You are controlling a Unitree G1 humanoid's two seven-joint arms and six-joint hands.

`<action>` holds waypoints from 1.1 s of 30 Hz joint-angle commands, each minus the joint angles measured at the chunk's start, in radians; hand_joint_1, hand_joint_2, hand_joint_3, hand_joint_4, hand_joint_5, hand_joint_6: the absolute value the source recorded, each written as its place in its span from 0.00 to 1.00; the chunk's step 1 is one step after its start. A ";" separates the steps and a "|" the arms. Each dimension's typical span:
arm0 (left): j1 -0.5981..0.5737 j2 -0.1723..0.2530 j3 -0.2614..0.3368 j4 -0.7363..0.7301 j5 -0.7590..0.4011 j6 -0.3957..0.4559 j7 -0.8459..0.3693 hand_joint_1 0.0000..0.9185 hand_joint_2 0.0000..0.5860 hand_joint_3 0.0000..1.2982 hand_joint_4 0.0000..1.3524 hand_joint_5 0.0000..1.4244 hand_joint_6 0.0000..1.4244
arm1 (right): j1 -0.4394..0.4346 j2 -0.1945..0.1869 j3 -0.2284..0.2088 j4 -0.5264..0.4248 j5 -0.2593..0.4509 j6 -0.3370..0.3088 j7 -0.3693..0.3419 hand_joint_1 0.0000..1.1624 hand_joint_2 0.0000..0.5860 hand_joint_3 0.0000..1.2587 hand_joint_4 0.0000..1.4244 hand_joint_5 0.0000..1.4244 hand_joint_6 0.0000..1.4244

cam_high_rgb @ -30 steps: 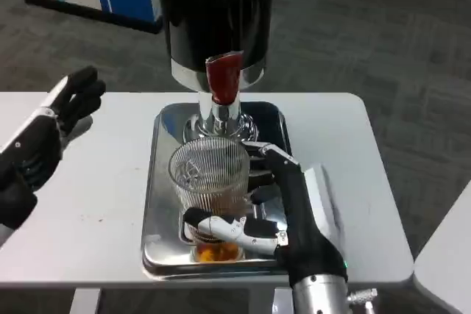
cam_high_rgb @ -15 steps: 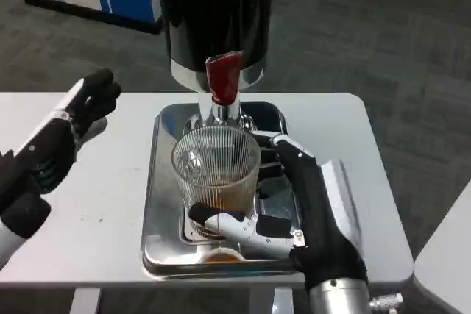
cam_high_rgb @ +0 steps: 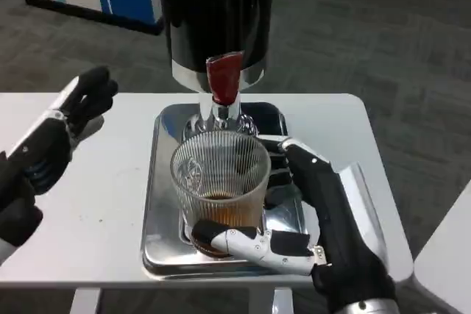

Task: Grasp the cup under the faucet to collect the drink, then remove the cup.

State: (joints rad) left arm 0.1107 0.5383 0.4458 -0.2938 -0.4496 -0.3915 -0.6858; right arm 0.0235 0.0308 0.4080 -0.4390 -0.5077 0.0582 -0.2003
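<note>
- Cup [cam_high_rgb: 220, 182], holding some brown drink, is lifted away from the faucet [cam_high_rgb: 223, 79]; our right hand [cam_high_rgb: 309, 218] wraps it for removal.
- Our left hand [cam_high_rgb: 51, 141] hovers spread, empty, over the counter [cam_high_rgb: 96, 204].

right hand [cam_high_rgb: 324, 218] gripping ribbed cup [cam_high_rgb: 219, 178] over metal tray [cam_high_rgb: 163, 204], away from red faucet [cam_high_rgb: 224, 79]

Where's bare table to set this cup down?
Bare table lies between the tray and the left hand, and on the right past the right hand. The tray under the dispenser has the cup held above it.
</note>
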 commanded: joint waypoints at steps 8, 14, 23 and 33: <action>0.024 -0.001 0.008 -0.015 -0.010 -0.031 -0.009 0.00 0.10 0.00 0.00 0.00 0.00 | 0.086 -0.010 0.017 -0.222 -0.013 0.078 0.120 0.76 0.30 0.43 0.46 0.51 0.49; 0.023 0.001 0.000 -0.015 -0.004 -0.036 -0.010 0.00 0.10 0.00 0.00 0.00 0.00 | 0.136 -0.024 0.011 -0.317 -0.020 0.112 0.181 0.76 0.30 0.43 0.46 0.51 0.49; 0.021 0.004 -0.006 -0.017 0.003 -0.038 -0.012 0.00 0.10 0.00 0.00 0.00 0.00 | 0.175 -0.029 0.001 -0.398 -0.019 0.136 0.220 0.76 0.30 0.43 0.46 0.51 0.49; 0.019 0.006 -0.012 -0.019 0.009 -0.038 -0.011 0.00 0.10 0.00 0.00 0.00 0.00 | 0.186 -0.028 -0.006 -0.430 -0.015 0.151 0.234 0.75 0.29 0.44 0.46 0.51 0.49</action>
State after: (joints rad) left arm 0.1278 0.5385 0.4446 -0.2986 -0.4554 -0.4121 -0.6886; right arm 0.2033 -0.0102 0.3959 -0.8331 -0.5256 0.2137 0.0348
